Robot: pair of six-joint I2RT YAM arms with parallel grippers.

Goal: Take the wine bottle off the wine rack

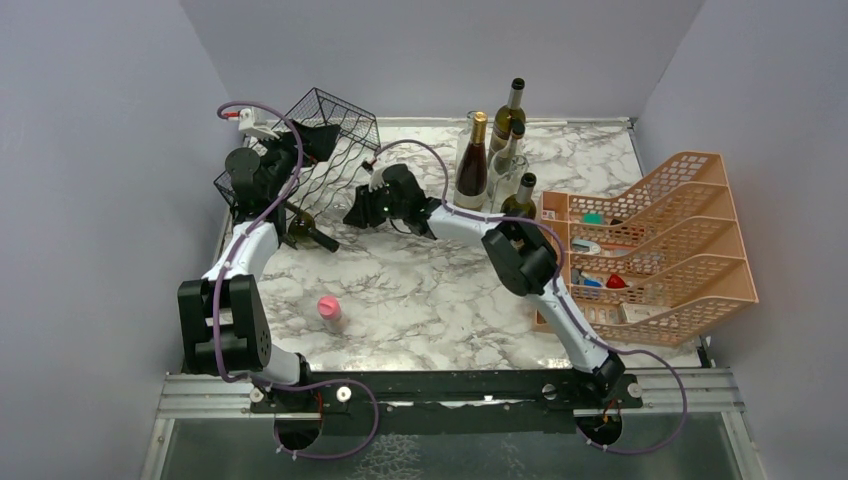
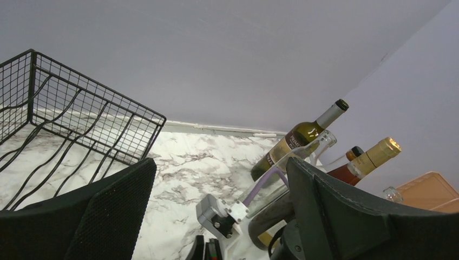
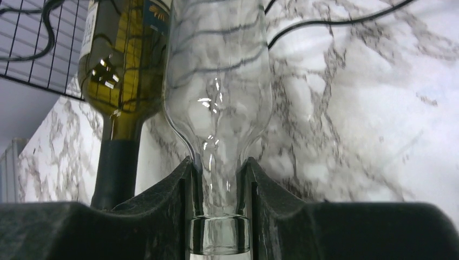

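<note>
1. So, the clear glass wine bottle (image 3: 216, 81) is clamped at the neck by the right gripper (image 3: 219, 179), body among wires of the black thin-wire wine rack (image 2: 92, 116).
2. The left gripper (image 2: 221, 168) is held wide open, empty.

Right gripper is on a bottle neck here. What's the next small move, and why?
Probably draw the right gripper straight back along the bottle's axis, away from the wine rack. Its jaws are closed on the neck of the clear bottle, whose body seems to lie among the rack wires, close beside a green bottle. A straight pull should avoid snagging either.
</note>
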